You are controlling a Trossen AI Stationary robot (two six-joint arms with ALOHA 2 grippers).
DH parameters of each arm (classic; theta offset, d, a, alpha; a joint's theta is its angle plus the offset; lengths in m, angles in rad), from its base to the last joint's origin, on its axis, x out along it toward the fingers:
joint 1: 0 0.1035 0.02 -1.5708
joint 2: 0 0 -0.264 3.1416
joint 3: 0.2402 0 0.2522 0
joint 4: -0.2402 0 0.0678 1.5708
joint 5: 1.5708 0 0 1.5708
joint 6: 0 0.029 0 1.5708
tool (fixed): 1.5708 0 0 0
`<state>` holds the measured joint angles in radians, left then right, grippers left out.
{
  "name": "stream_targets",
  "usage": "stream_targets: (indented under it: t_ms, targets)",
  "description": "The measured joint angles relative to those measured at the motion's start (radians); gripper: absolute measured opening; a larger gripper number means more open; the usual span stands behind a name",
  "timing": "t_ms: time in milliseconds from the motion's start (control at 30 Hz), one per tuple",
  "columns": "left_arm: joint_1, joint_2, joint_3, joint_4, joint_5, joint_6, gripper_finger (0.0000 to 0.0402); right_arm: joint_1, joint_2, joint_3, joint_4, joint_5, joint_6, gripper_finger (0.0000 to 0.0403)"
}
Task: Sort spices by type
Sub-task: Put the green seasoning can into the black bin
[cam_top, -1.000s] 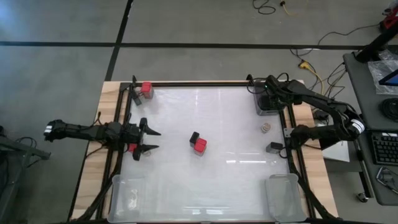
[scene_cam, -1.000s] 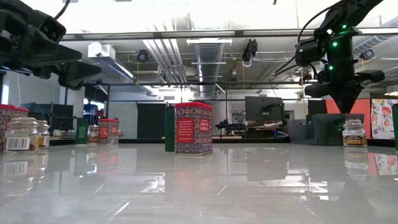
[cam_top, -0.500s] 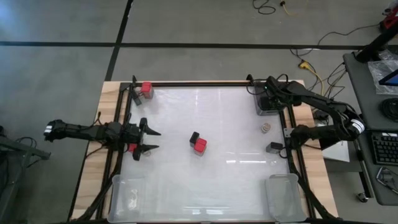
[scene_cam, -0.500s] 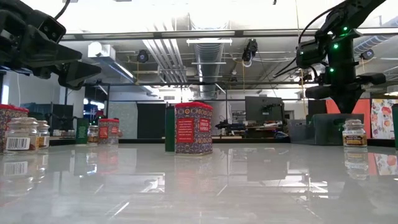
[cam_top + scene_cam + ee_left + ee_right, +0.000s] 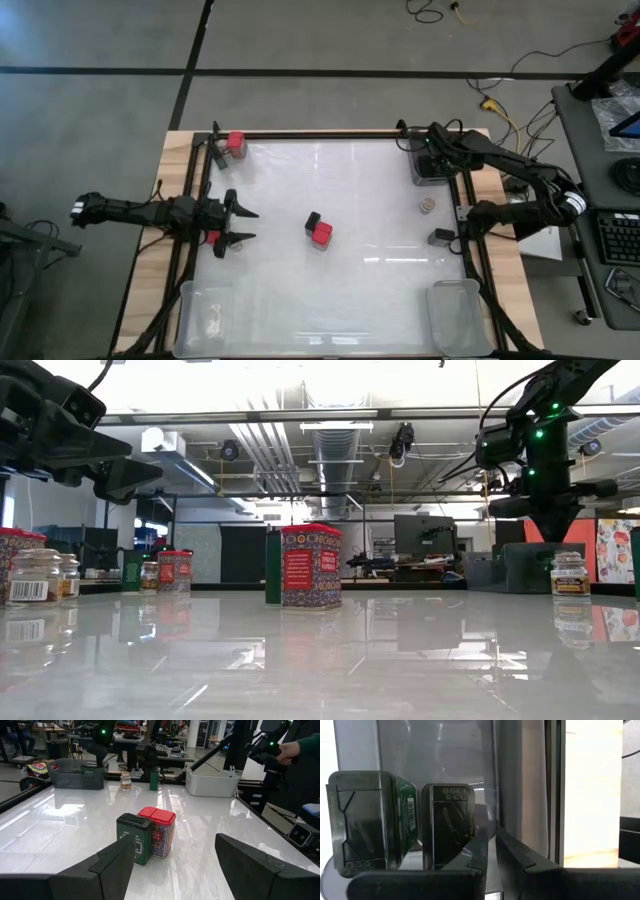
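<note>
Two blocky spices (image 5: 147, 837): dark green beside red-topped.

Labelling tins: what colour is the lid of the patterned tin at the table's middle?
Red lid, clearest in the left wrist view.

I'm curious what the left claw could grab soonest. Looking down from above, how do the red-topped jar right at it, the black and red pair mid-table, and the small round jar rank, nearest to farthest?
From the left gripper, in the high view:
1. Red-topped jar, by the table's left edge, between its fingers.
2. Black and red pair, mid-table.
3. Small round jar, far right side.
</note>
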<state>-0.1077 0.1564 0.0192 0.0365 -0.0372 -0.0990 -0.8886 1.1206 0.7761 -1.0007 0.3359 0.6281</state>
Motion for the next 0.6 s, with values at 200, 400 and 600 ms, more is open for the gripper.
stream_targets:
  t_ms: [200,400,600]
  targets:
    - [0.0,0.0,0.0,0.0,0.0,0.0,0.0259,0.0,0.0,0.0,0.025,-0.001,-0.009,0.0028]
    - [0.0,0.0,0.0,0.0,0.0,0.0,0.0259,0.0,0.0,0.0,0.061,0.0,-0.014,0.0028]
    - [0.0,0.0,0.0,0.0,0.0,0.0,0.0259,0.0,0.0,0.0,0.069,0.0,-0.022,0.0028]
